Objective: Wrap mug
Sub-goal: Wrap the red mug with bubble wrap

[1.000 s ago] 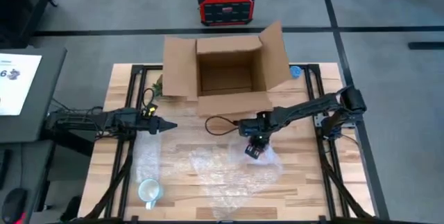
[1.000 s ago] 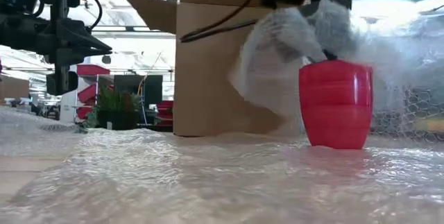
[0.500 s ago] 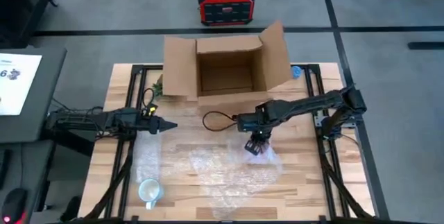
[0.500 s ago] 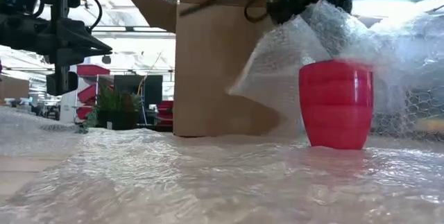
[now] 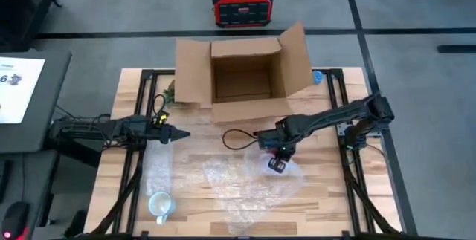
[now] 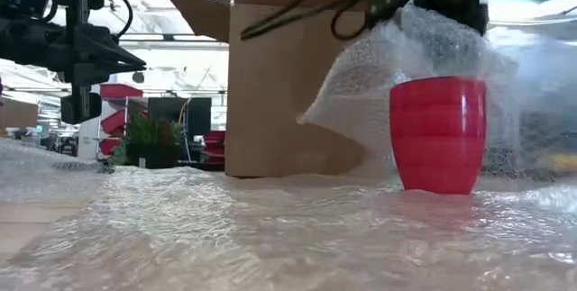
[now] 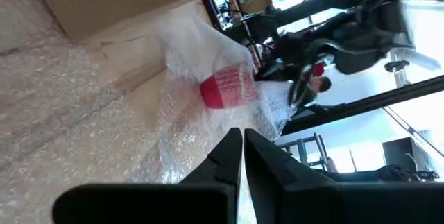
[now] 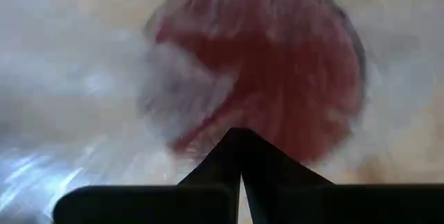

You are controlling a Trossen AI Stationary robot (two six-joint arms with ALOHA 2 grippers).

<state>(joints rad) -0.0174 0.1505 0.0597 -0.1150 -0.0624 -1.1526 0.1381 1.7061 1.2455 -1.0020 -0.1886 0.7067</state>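
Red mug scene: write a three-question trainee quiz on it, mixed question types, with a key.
1. True or false: the red ribbed mug stands upright on the clear bubble wrap sheet.
2. Multiple choice: which gripper holds bubble wrap over the red mug? A) left gripper B) right gripper C) neither
3. Fill in: the open brown cardboard box sits at the table's ____ edge, seen from the high view.

Key: 1 true. 2 B; the left gripper waits shut, away from the mug. 3 far.

An open cardboard box [image 5: 245, 80], a white mug [image 5: 160, 205], a red device [image 5: 242, 4].
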